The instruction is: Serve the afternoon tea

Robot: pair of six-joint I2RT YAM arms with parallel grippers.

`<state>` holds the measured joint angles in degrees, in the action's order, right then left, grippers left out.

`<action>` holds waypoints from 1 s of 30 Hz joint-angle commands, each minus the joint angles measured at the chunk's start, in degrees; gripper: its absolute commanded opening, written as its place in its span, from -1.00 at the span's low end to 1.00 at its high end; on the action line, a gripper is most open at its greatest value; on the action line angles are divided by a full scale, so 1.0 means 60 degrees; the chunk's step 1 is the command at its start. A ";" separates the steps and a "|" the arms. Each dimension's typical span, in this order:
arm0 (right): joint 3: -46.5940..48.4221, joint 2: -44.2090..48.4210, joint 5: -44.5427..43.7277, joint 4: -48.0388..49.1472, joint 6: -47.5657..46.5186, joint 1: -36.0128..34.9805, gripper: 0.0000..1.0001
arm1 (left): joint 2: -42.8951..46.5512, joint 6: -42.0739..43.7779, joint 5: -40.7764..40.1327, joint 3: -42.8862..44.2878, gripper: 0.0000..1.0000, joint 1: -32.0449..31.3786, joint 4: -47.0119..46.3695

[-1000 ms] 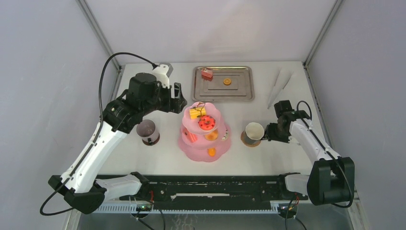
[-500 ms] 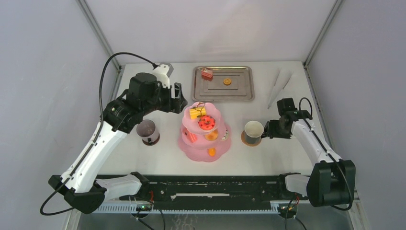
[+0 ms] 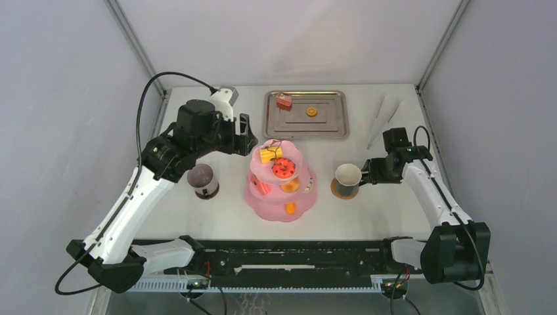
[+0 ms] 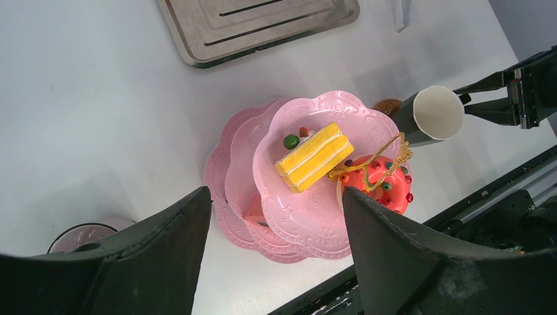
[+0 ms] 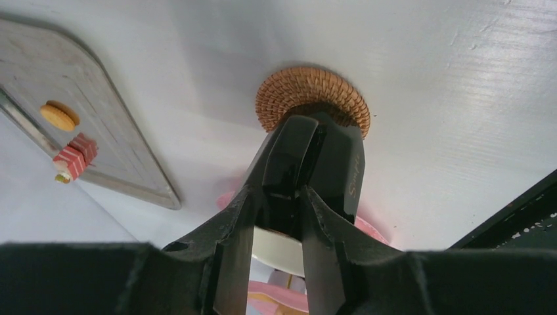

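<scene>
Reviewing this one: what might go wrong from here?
The right gripper straddles the handle of the black mug; backing out off-line may drag or tip the mug on its coaster. The open left gripper hangs over the stand; coming down, it might snag the gold handle or knock off the yellow cake.
</scene>
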<state>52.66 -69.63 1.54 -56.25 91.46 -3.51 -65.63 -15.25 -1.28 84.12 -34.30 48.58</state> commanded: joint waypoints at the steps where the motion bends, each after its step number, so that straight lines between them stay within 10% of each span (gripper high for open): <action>1: 0.0607 0.0106 0.0117 -0.0299 -0.0570 0.0105 -0.22 | 0.0034 -0.0079 -0.0013 -0.0142 0.55 0.0069 -0.0260; 15: 0.1910 0.1491 -0.1450 -0.1952 -0.2316 0.0339 -0.19 | 0.0052 0.0124 -0.0223 0.0367 0.56 0.0205 -0.0083; 30: 0.3684 0.4935 -0.2326 0.2529 -0.9965 0.0409 0.14 | 0.1060 0.0349 -0.1778 0.0366 0.71 0.1758 -0.0309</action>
<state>69.80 -44.21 -8.08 -52.75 48.38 -1.21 -64.10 -14.46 -6.59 84.33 -29.74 49.30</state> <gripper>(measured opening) 0.545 0.838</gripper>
